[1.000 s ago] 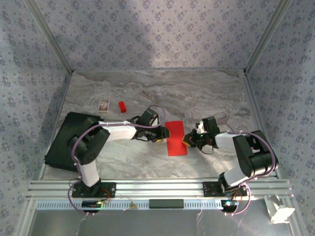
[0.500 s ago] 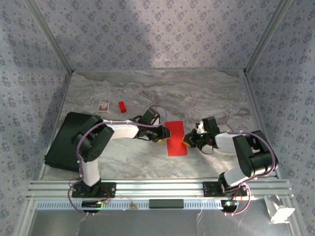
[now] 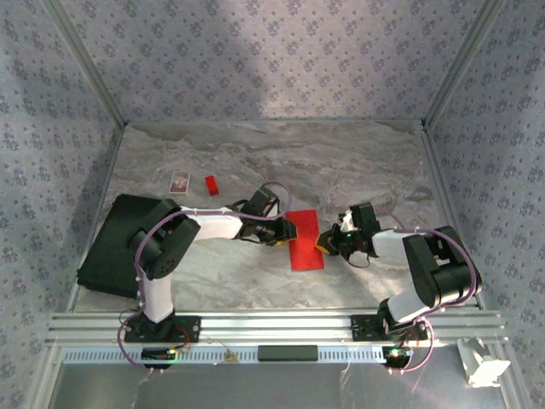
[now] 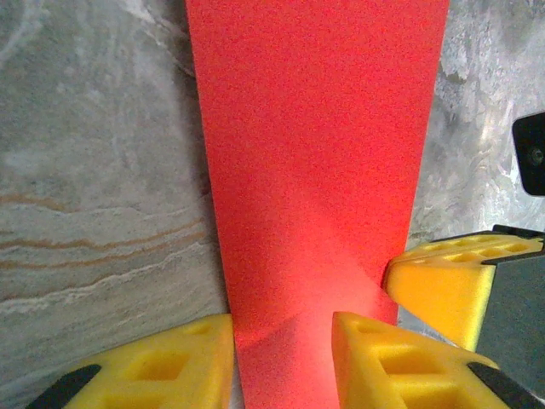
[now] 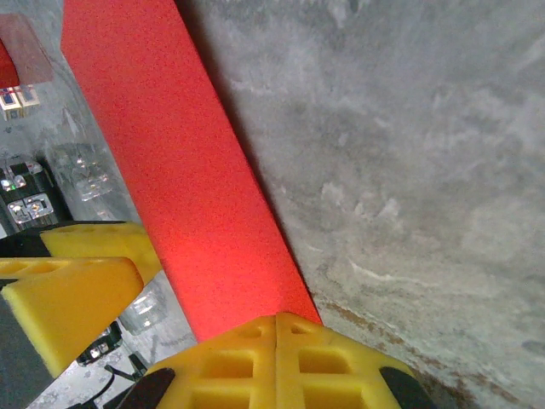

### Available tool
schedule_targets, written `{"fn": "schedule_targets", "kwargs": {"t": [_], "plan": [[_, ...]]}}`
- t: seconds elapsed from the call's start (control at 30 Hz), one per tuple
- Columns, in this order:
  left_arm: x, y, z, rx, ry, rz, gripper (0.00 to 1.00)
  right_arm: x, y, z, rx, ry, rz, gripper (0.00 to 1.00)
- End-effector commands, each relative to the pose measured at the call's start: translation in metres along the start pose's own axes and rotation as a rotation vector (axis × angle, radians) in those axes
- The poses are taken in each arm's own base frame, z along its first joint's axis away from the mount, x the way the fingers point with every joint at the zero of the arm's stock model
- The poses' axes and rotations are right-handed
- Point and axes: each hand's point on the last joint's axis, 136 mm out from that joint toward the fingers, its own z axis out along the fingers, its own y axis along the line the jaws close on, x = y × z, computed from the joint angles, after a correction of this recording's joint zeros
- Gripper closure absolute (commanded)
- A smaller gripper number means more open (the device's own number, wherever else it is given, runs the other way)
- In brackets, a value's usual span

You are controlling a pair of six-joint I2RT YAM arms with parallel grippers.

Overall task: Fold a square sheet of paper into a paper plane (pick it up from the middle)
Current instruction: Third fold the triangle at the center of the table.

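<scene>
The square sheet of paper (image 3: 306, 244) lies mid-table as a bright red creased strip. My left gripper (image 3: 288, 230) is at its left edge, open. In the left wrist view its yellow fingers (image 4: 153, 366) straddle the paper (image 4: 315, 153), where a low fold rises between them (image 4: 281, 358). My right gripper (image 3: 326, 244) is at the strip's right edge. In the right wrist view its fingers (image 5: 277, 332) are pressed together on the paper's near end (image 5: 179, 170), which is slightly lifted and casts a shadow. One right finger (image 4: 443, 285) touches the paper's edge in the left wrist view.
A black pad (image 3: 119, 243) lies at the left. A tiny red block (image 3: 211, 185) and a small patterned card (image 3: 179, 181) sit behind the left arm. Patterned walls enclose the marble table, with an aluminium rail (image 3: 272, 324) along the front.
My left gripper has slid a little to the right, over the paper's left edge. The right gripper and the paper have barely moved.
</scene>
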Motion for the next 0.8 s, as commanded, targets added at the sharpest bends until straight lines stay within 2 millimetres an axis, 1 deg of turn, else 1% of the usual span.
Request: {"fn": "schedule_targets", "kwargs": {"t": [0.0, 0.13, 0.27, 0.3, 0.4, 0.57, 0.67, 0.77], "plan": [[0.003, -0.014, 0.004, 0.037, 0.001, 0.021, 0.66, 0.019, -0.04, 0.008, 0.14, 0.034, 0.081, 0.97], [0.002, -0.022, 0.001, 0.078, -0.01, 0.027, 0.64, 0.019, -0.038, 0.007, 0.133, 0.033, 0.078, 0.97], [0.001, -0.035, 0.0, 0.145, -0.004, -0.001, 0.63, 0.016, -0.032, 0.005, 0.127, 0.017, 0.064, 0.97], [0.001, -0.036, 0.001, 0.155, -0.006, -0.014, 0.63, 0.015, -0.032, 0.004, 0.13, 0.014, 0.059, 0.97], [0.0, -0.035, 0.002, 0.173, -0.016, -0.047, 0.62, 0.015, -0.033, 0.005, 0.133, 0.014, 0.062, 0.97], [-0.001, -0.032, -0.003, 0.152, -0.042, -0.044, 0.6, 0.015, -0.033, 0.005, 0.134, 0.012, 0.063, 0.97], [-0.001, -0.027, -0.005, 0.126, -0.047, -0.039, 0.61, 0.016, -0.033, 0.006, 0.132, 0.015, 0.06, 0.97], [-0.001, -0.025, -0.006, 0.116, -0.05, -0.038, 0.65, 0.015, -0.029, 0.006, 0.118, 0.014, 0.054, 0.97]]}}
